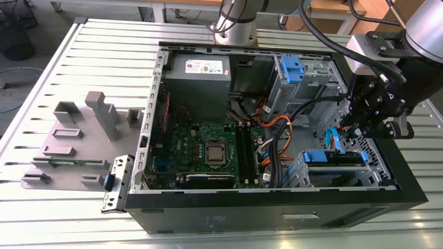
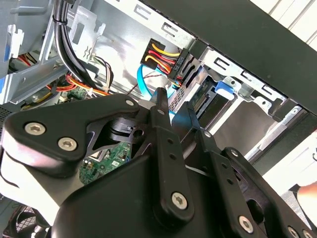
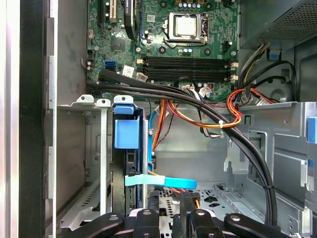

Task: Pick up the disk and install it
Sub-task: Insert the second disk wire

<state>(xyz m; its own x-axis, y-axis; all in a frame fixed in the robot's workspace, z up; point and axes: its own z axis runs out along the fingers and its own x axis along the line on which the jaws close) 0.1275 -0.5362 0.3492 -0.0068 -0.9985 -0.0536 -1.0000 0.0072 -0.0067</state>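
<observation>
Disk [image 1: 333, 158] seated in computer case [image 1: 277, 218] bay; pincer [image 1: 360, 129] just above it, grip state unclear.

The disk [image 1: 331, 158], blue-railed with a blue tab, sits slotted in the case's lower drive bay; seen edge-on in the first wrist view [image 3: 127, 148]; cables plugged at its end.
</observation>
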